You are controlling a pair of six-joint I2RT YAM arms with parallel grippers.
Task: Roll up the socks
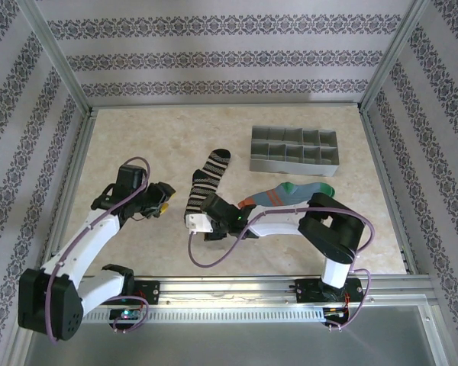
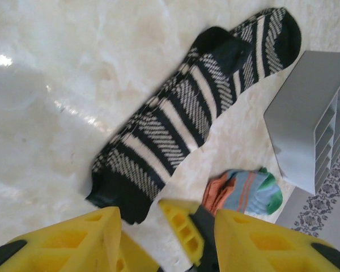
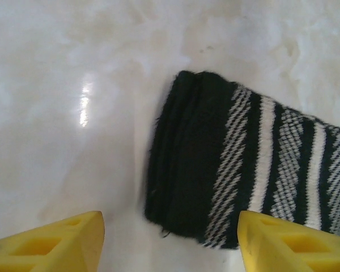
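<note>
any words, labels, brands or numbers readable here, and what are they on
No readable text anywhere.
Striped sock: stripes only, no lettering.
Teal sock: colour bands only.
Grey organizer: plain walls.
Yellow fingers: no marks.
Wallpaper: ornament, not letters.
Arm bases: any labels are too small to tell.

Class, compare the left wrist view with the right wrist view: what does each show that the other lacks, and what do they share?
Left wrist view: the black striped sock from cuff to toe, the blue-teal sock, and a grey divided tray. Right wrist view: a close look at the ribbed edge of the black cuff. Shared: that striped sock, the pale marbled table, and yellow fingers parted at the bottom of the frame, holding nothing.
</note>
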